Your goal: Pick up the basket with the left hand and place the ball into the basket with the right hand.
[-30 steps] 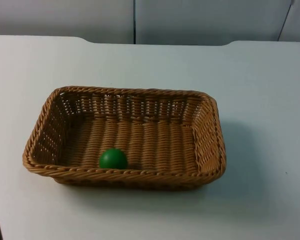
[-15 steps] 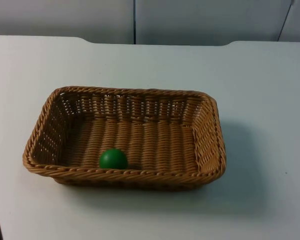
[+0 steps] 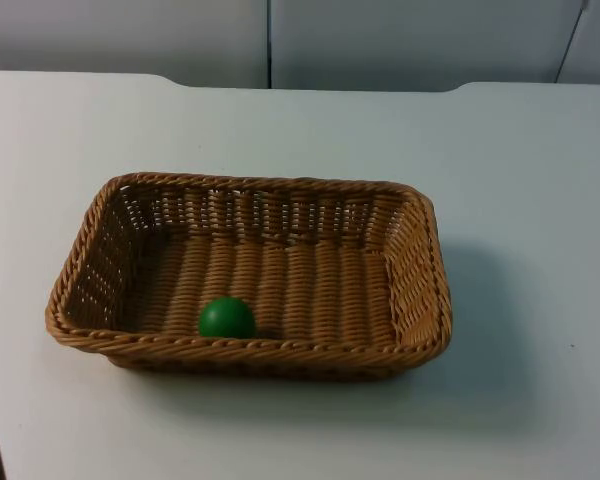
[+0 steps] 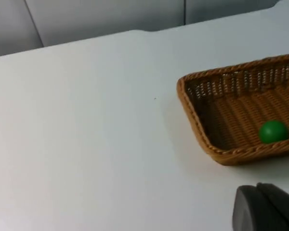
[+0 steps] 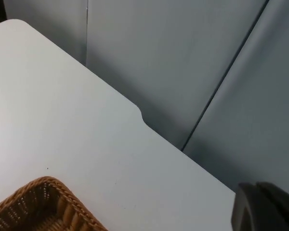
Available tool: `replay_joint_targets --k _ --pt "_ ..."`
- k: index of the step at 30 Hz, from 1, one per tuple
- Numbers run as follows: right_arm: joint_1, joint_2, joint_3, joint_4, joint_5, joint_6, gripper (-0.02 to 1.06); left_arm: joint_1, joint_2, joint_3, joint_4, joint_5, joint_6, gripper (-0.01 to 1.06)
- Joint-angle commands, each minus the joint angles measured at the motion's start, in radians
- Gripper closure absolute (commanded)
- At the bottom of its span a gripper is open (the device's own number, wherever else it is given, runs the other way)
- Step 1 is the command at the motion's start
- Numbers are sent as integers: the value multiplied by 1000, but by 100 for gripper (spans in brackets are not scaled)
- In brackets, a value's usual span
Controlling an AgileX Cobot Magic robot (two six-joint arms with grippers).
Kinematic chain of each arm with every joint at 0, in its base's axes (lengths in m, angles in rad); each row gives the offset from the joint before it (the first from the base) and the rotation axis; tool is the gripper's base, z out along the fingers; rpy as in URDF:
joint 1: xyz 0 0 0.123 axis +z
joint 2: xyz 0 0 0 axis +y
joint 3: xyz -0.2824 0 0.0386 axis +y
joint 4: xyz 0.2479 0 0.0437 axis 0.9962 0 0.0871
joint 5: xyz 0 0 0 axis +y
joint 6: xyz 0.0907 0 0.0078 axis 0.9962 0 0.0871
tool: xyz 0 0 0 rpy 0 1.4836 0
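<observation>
Top view showed wicker basket [image 3: 248,275] on white table [image 3: 530,200], green ball [image 3: 226,317] inside near front wall; left gripper [image 4: 267,209] and right gripper [image 5: 265,207] off it, jaw state couldn't be told.

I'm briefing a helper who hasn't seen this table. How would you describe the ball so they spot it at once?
On the white table sits one rectangular brown wicker basket. Inside it, against the wall nearest the camera and towards the left end, lies the ball. It is small, smooth and solid green, the only object in the basket.

The white table top [image 3: 540,200] bears a wicker basket [image 3: 420,290].
</observation>
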Motion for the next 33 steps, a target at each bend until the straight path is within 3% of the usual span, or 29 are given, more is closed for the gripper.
replay_joint_targets --k 1,3,5,7,10,16,20,28,31,33 --pt "-2 -7 -7 -19 9 3 105 2 -5 20 26 -9 -11 105" --pt "-2 -7 -7 -62 22 7 105 2 -5 59 31 -19 -11 105" --pt "-2 -7 -7 -168 50 38 105 2 -5 55 31 -36 -11 105" --pt "-2 -7 -7 -194 57 44 105 2 -5 55 35 -36 -11 105" --pt "-2 -7 -7 -362 106 91 105 2 -5 55 51 -38 -11 105" --pt "-3 -7 -7 -487 132 103 105 2 -5 55 41 -40 -11 105" --pt "-3 -7 -7 -626 181 169 105 2 -5 55 41 -40 -11 105" --pt "-3 -7 -7 -653 221 194 105 2 -5 55 43 -40 -11 105" --pt "-3 -7 -7 -615 221 194 105 2 -5 55 43 -40 -11 105" --pt "-3 -7 -7 -491 221 183 105 2 -5 55 43 -40 -11 105"
